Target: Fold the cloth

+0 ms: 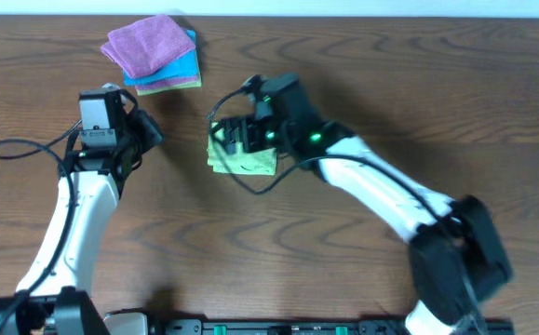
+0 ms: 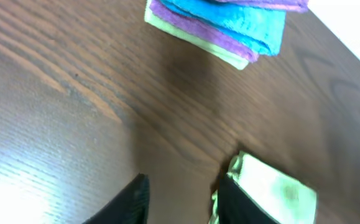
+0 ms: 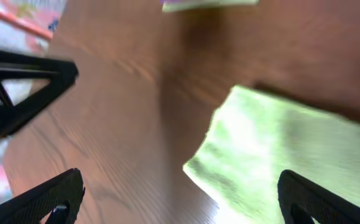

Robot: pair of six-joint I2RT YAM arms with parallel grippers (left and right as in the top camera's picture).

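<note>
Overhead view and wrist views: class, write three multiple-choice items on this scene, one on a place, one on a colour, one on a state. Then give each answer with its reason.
1. Where does the green cloth lie?
A on the stack
B below the right gripper
C in the left gripper

2. What colour tops the stack?
A white
B orange
C purple

3. How is the left gripper?
A open and empty
B shut on the green cloth
C shut on the stack

Answers:
1 B, the overhead view shows the right gripper over the green cloth.
2 C, purple shows on top.
3 A, its fingers stand apart with nothing between them.
</note>
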